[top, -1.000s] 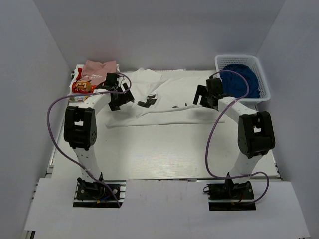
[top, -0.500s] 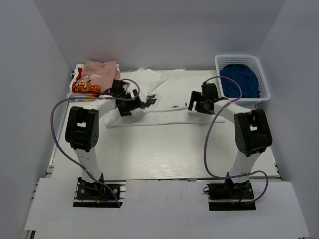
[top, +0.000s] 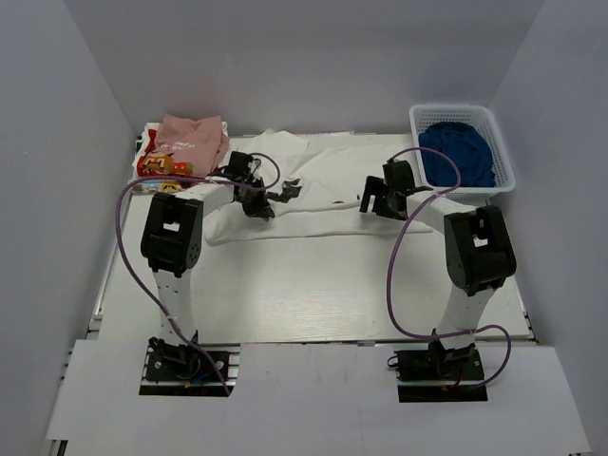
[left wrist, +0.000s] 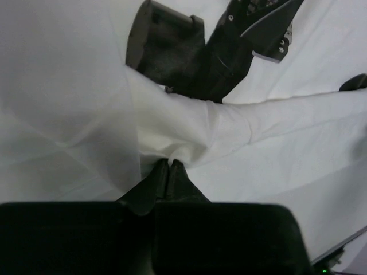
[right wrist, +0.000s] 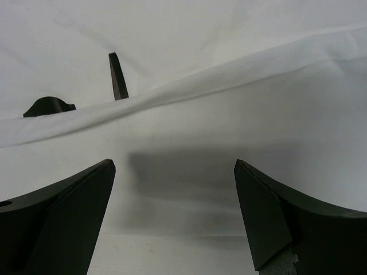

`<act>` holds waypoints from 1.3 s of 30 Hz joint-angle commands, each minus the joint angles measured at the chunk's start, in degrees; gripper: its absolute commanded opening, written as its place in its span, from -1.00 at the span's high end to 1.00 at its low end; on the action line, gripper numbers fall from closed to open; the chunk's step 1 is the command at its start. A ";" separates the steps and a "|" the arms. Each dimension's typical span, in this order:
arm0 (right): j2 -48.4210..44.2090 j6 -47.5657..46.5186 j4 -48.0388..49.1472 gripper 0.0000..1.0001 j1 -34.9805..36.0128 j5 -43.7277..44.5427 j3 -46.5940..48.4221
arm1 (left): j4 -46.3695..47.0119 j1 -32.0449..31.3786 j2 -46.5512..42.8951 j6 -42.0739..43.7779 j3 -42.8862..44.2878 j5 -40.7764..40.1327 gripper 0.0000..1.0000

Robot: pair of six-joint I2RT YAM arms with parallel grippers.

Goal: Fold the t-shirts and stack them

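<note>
The large white t-shirt (top: 328, 171) with a black robot-arm print (top: 285, 190) lies spread at the back middle of the table. My left gripper (top: 258, 205) is down on its left part, and in the left wrist view my left gripper (left wrist: 170, 165) is shut, pinching a pucker of the white t-shirt (left wrist: 241, 143) below the black print (left wrist: 189, 54). My right gripper (top: 372, 203) hovers open over the shirt's right front edge. In the right wrist view my right gripper (right wrist: 175, 166) has only flat white t-shirt (right wrist: 229, 91) between its fingers. A pink t-shirt (top: 190, 138) and one with red-yellow print (top: 157, 167) sit at the back left.
A white basket (top: 451, 108) holding blue cloth (top: 458, 152) stands at the back right corner. White walls close in on the left, right and back. Purple cables loop beside both arms.
My left gripper moved right onto the white t-shirt and shut on a fold of it. My right gripper shifted left to the shirt's front edge and stayed open.
</note>
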 commanded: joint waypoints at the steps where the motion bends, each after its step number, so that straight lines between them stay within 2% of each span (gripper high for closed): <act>1: 0.86 0.20 0.57 -0.81 -0.19 1.23 1.99 | -3.93 -0.97 0.35 2.31 3.73 -3.04 1.00; 4: 0.33 0.20 1.00 -0.81 -0.19 1.58 1.29 | -6.56 -0.97 0.35 5.73 6.98 -5.87 1.00; 6: 0.33 0.19 1.18 -0.81 -0.10 1.58 1.02 | -10.07 -0.97 2.27 11.87 12.05 -6.40 1.00; 9: 0.68 -0.24 1.01 -0.81 -0.19 1.67 1.28 | -13.34 -0.36 6.14 20.75 20.74 -4.04 1.00; 10: 0.59 -0.42 0.75 -0.81 -0.28 1.76 1.37 | -15.08 0.34 7.55 23.21 22.96 -0.20 1.00; 13: 0.77 -0.95 0.22 -0.81 -0.28 2.46 1.98 | -20.08 0.35 13.61 32.87 32.28 3.78 1.00; 14: 0.86 -1.30 -0.05 -0.81 -0.10 2.81 2.25 | -21.33 0.35 15.10 35.42 37.17 3.79 1.00; 17: 1.29 -2.26 -0.57 -0.81 -0.19 4.04 2.77 | -24.58 -0.97 20.03 44.48 43.44 3.18 1.00; 19: 1.91 -2.44 -0.92 -0.81 -0.19 5.01 3.48 | -23.11 -0.97 20.65 46.26 43.46 1.16 1.00; 20: 2.09 -2.53 -1.28 -0.81 -0.28 5.01 3.65 | -20.84 -0.97 20.66 46.78 43.46 0.46 0.94; 21: 2.17 -2.53 -1.19 -0.81 -0.19 4.83 3.92 | -19.51 -0.97 19.87 46.79 42.77 -0.85 0.25; 22: 2.26 -2.44 -1.28 -0.81 -0.19 4.57 3.92 | -18.19 -0.97 19.34 46.79 42.76 -1.82 -0.35; 25: 2.26 -2.53 -1.37 -0.81 -0.01 4.13 3.83 | -5.93 -0.97 15.57 46.18 38.73 -3.50 -0.52; 26: 2.18 -2.53 -1.37 -0.81 -0.10 4.22 3.83 | -5.87 -0.97 15.56 45.22 37.85 -3.50 -0.52; 27: 2.00 -2.36 -1.19 -0.81 0.07 4.13 3.66 | 0.04 -0.97 14.95 44.07 37.32 -6.64 -0.57; 29: 2.00 -2.35 -1.02 -0.81 0.07 4.57 3.48 | 4.04 -0.97 14.94 39.95 38.53 -10.08 -0.77; 30: 1.74 -2.35 -1.10 -0.81 0.07 3.44 3.22 | 4.75 -0.97 14.94 38.63 39.93 -12.18 -0.81; 31: 1.65 -2.53 -0.93 -0.81 0.07 4.73 2.96 | 4.07 -0.97 15.73 37.22 41.51 -12.90 -0.99; 33: 1.03 -2.71 -0.66 -0.81 0.25 4.66 2.43 | 1.96 -0.36 15.73 33.44 44.69 -12.30 -1.00; 34: 0.86 -2.79 -0.40 -0.81 0.16 4.66 2.16 | -0.31 0.25 14.69 31.78 43.56 -11.77 -1.00; 36: 0.86 -2.97 -0.23 -0.81 0.08 4.57 1.46 | -1.04 0.26 8.82 30.71 38.66 -9.66 -1.00; 38: 1.38 -3.06 -0.22 -0.81 -0.01 4.40 1.37 | 1.84 -0.27 2.41 28.17 24.71 -6.95 -1.00; 39: 1.64 -3.06 -0.22 -0.81 0.07 4.22 1.37 | 3.95 -1.05 -4.76 27.55 19.17 -4.93 -1.00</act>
